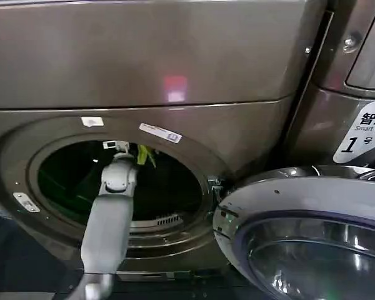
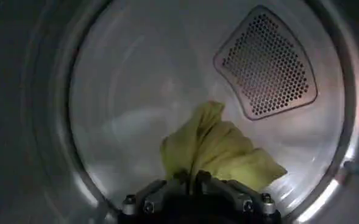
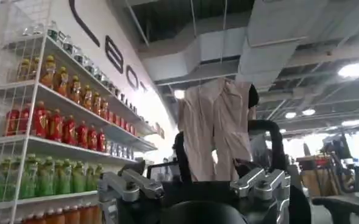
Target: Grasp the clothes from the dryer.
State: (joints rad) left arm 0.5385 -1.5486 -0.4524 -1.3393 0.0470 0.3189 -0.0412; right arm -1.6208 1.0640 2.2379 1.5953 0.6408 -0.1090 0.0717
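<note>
Reads "1" with "Smart was…" and Chinese characters on a white sticker (image 1: 362, 132) stuck to the neighbouring machine (image 1: 337, 94). Shows large dark letters, partly cut off, on the white wall (image 3: 115, 58) above the bottle shelves (image 3: 57, 122).

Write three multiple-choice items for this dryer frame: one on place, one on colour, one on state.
1. Where is the left gripper?
A. Inside the dryer drum
B. Above the open door
C. At the shelves of bottles

2. What colour is the garment at that gripper?
A. Dark blue
B. Yellow-green
C. White

3. What is the right gripper's state?
A. Shut on a bottle
B. Shut on the garment
C. Open, holding nothing

Answers: 1 A, the left wrist view shows the drum wall and perforated vent around it. 2 B, the cloth is yellow-green. 3 C, its fingers stand apart in the room.
</note>
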